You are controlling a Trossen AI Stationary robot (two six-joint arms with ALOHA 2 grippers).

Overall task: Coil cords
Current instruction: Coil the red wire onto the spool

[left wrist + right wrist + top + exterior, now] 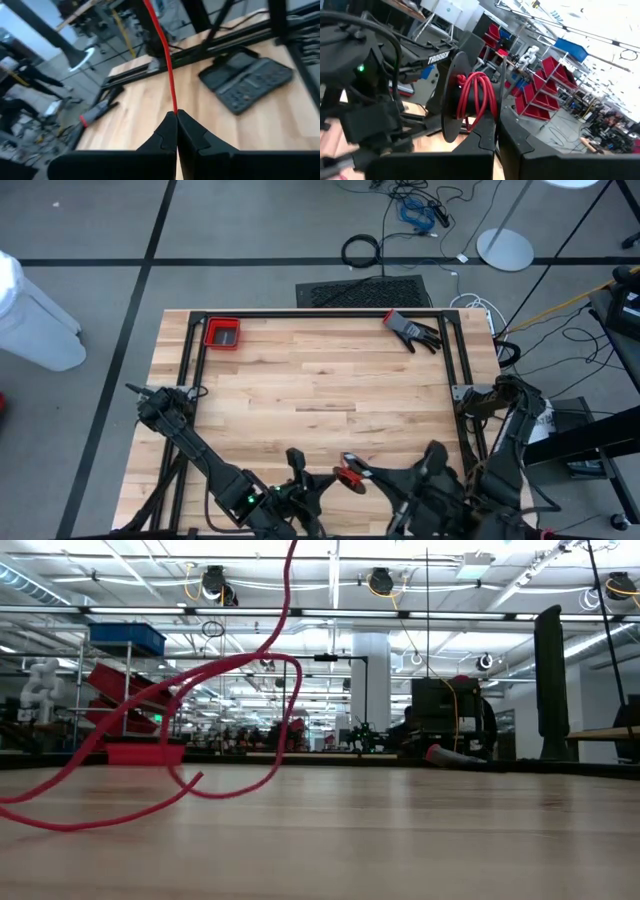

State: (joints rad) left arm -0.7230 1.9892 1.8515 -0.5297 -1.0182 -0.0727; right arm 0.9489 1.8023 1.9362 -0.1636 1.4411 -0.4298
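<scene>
Thin red cord (262, 665), string-like, joined to a small round black spool (456, 95) with flat disc flanges. Several turns of cord are wound around the spool's hub, bunched unevenly. In the high view the spool (349, 476) lies near the desk's near edge, about midway along it, raised off the surface. From above, a free length of cord (167, 70) runs taut, then hangs in loose open loops above the desk top, its end free in the air.

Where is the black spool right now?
The black spool, red cord wound on it, is held in the right gripper; high view puts it at the table's near edge, between both arms.
</scene>
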